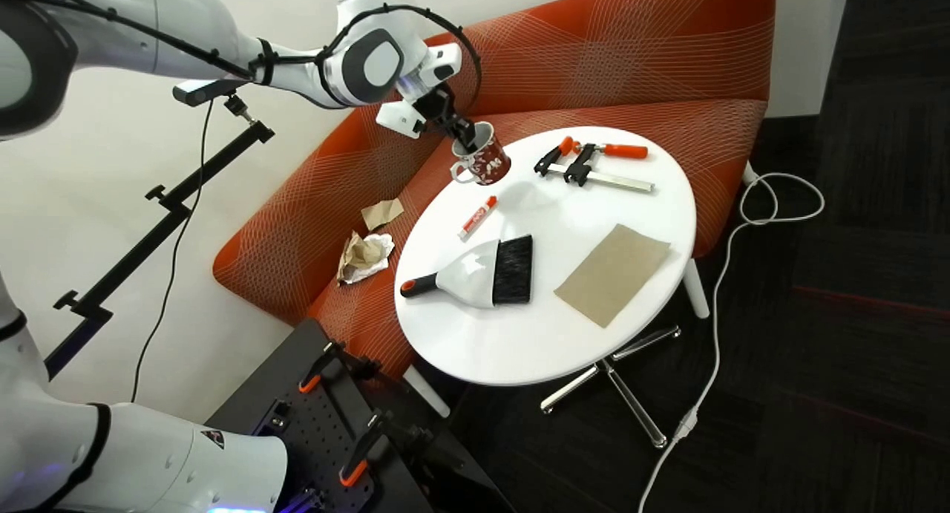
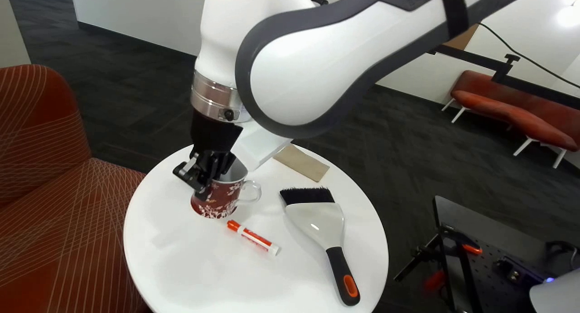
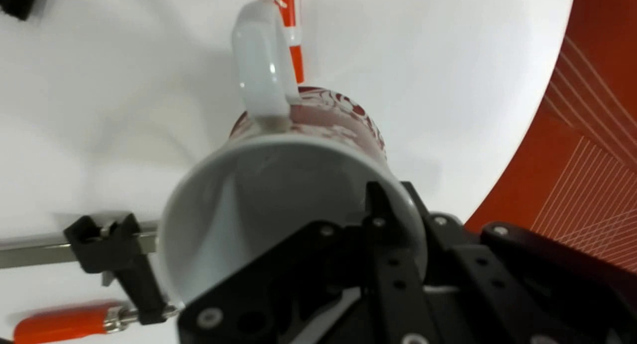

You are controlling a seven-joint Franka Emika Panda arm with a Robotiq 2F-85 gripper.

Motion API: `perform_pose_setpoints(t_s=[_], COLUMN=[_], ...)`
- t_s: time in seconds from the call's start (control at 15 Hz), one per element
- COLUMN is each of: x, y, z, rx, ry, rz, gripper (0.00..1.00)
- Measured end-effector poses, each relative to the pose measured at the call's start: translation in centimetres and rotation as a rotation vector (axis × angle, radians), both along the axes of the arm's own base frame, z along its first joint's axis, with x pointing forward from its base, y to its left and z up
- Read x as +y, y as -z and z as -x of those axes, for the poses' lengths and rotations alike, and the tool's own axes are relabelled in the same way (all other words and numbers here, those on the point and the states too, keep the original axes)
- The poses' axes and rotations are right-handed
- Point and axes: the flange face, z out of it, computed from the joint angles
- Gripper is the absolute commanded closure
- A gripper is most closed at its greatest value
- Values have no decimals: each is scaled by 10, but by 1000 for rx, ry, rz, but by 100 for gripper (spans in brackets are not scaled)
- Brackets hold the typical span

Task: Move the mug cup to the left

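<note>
Here I am with the mug [image 3: 293, 189] in my grasp — my gripper [image 3: 396, 198] pinches its wall, one finger [image 3: 376, 200] down inside, the other against the outside, the rim caught between. I have it near the edge of the table [image 1: 475, 350], on the side of the couch [image 1: 616, 53], and it looks raised: a faint shadow falls apart from it on the white top. It leans in an exterior view, the handle [image 2: 258, 191] out to the side. Near it lies the pen [image 1: 479, 217], red end towards the mug. On past the pen comes the brush [image 1: 475, 275], its black bristles facing the brown sheet [image 1: 614, 274] — and there's the clamp [image 1: 579, 170], red-handled, lying near the mug with the sheet well apart from it.
</note>
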Motion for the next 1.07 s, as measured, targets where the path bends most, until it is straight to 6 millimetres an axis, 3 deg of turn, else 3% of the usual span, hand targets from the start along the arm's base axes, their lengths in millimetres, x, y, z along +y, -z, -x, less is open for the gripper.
perform_pose_setpoints(t_s=[0.33,0.67,0.73,0.8,0.93,1.07], x=[39,60,62,64,68,73], y=[25,41,43,46,49,49], z=[9,8,8,7,7,7], rx=[29,31,30,31,30,24], ry=[-177,-295,-306,-313,-332,-354], rz=[-24,-37,-36,-33,-22,-8], gripper=[94,95,89,65,60,45])
